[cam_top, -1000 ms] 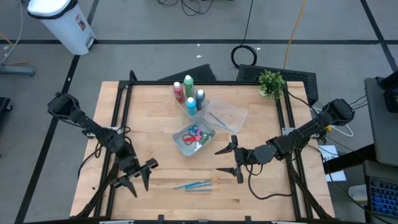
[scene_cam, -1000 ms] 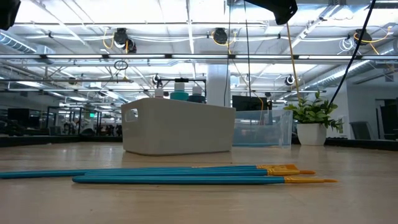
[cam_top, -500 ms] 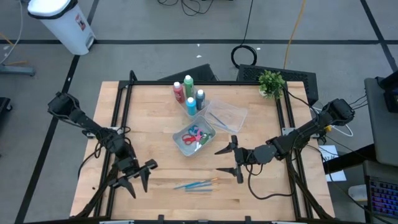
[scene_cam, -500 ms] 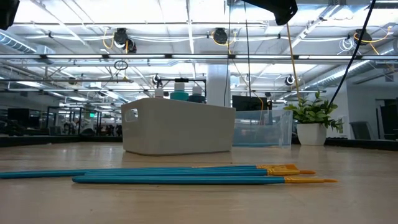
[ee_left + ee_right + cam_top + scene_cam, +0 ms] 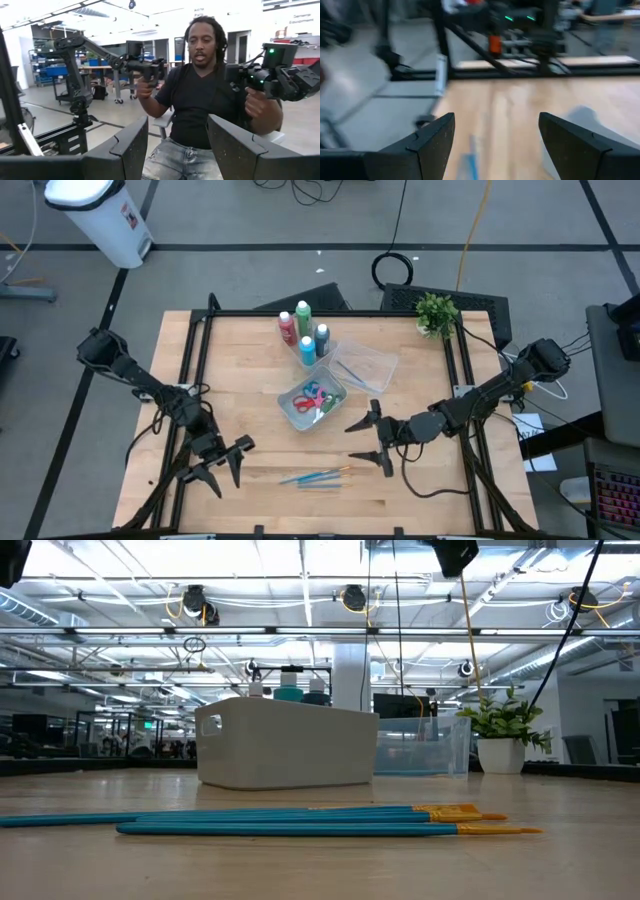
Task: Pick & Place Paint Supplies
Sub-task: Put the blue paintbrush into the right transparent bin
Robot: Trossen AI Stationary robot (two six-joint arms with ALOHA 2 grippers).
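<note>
Thin blue orange-tipped brushes [image 5: 314, 477] lie flat on the table near its near edge; they also show in the low view [image 5: 300, 821]. Small scissors lie in a white bin [image 5: 312, 402] at the middle. White-capped bottles [image 5: 305, 332] stand behind it. My left gripper [image 5: 225, 465] is open and empty, left of the brushes. My right gripper [image 5: 366, 440] is open and empty, right of the brushes and the bin, its fingers pointing toward the table's left edge. It touches nothing.
A clear plastic tub [image 5: 364, 365] lies right of the bottles. A small potted plant [image 5: 436, 312] stands at the far right corner. Black frame rails [image 5: 196, 370] run along the table's sides. A person sits in a chair in the left wrist view [image 5: 200, 100].
The dark arm part at the top of the low view has drawn back a little. The brushes, bin and bottles have not moved.
</note>
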